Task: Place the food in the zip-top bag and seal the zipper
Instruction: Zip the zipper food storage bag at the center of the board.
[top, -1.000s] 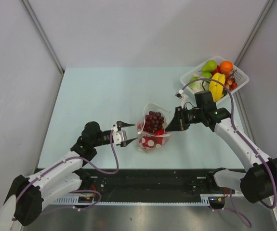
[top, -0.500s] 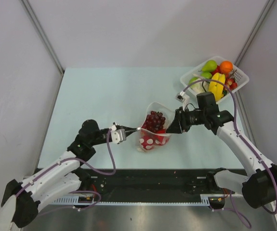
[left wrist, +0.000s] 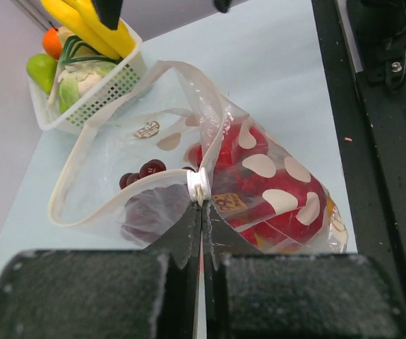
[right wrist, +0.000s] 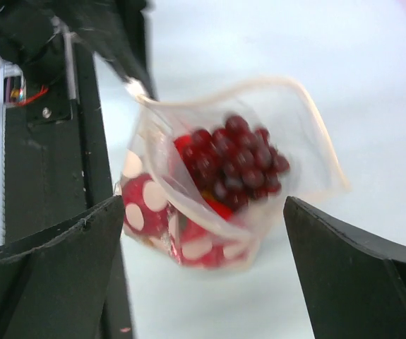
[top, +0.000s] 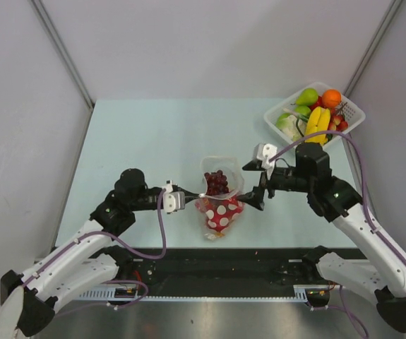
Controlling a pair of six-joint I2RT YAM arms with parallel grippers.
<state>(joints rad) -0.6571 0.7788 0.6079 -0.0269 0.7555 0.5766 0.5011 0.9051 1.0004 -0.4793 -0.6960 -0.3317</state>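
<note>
Over pale table (top: pixel 139 141), left jaws pinch zipper (left wrist: pixel 198 187) of zip-top bag (left wrist: pixel 273 198).

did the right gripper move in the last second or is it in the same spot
Yes. The right gripper, now open beside the bag, has shifted toward the near edge of the table, farther from the basket.

The pale blue table (top: pixel 146 141) carries the dotted zip-top bag (top: pixel 220 212) and a white basket (left wrist: pixel 111 88) at its far-right corner.
</note>
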